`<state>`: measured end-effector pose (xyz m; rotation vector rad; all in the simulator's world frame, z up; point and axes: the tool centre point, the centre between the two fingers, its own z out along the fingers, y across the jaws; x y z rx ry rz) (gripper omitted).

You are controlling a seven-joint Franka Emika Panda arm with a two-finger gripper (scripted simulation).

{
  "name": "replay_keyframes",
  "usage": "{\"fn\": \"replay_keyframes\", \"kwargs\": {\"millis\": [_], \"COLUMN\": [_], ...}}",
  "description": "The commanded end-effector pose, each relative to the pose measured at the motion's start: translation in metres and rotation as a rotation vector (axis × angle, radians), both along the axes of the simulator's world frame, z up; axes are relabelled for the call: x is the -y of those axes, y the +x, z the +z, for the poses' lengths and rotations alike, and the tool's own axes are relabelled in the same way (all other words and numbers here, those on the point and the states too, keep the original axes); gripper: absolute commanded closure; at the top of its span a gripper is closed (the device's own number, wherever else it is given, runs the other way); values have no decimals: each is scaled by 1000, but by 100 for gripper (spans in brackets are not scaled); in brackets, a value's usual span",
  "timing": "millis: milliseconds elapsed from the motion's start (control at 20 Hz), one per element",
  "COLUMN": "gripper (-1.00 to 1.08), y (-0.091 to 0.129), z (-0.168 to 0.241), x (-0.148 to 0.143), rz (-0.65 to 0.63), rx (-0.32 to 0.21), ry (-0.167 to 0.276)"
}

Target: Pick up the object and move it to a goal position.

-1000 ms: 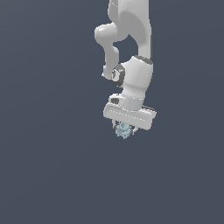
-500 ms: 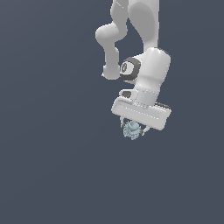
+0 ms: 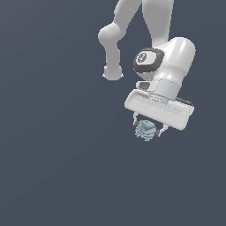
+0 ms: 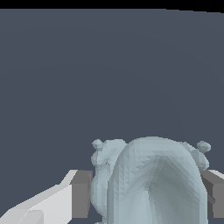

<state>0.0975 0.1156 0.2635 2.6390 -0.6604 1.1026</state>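
Observation:
The object [image 3: 145, 130] is a small pale blue-grey bumpy lump hanging just under the white hand of the arm in the exterior view. My gripper [image 3: 147, 129] is shut on it, one finger on each side. Seen from the wrist, the object [image 4: 151, 181] fills the space between the two grey pads [image 4: 81, 194], which press against its sides. The hand is tilted, its lower edge dropping toward the exterior view's right. No goal marker shows in either view.
A plain dark grey-blue surface [image 3: 53, 167] fills the background all around. The white arm's links [image 3: 145, 26] rise above the hand and leave the frame at the top.
The hand, still holding the object, has shifted toward the exterior view's right, and the wrist has tilted further. The grip has not changed.

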Motion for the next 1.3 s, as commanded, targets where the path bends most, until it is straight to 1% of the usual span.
{"fn": "replay_keyframes", "kwargs": {"millis": [0, 400, 700, 950, 1100, 1250], "gripper": [108, 108, 108, 108, 108, 108], "y": [6, 21, 28, 32, 33, 34], "z": [16, 65, 94, 109, 113, 114], "x": [-11, -45, -66, -76, -79, -79], "rz": [-25, -107, -160, -191, -200, -202], "rx": [48, 196, 286, 331, 344, 345], "ry": [-16, -68, -103, -122, -127, -129]}}
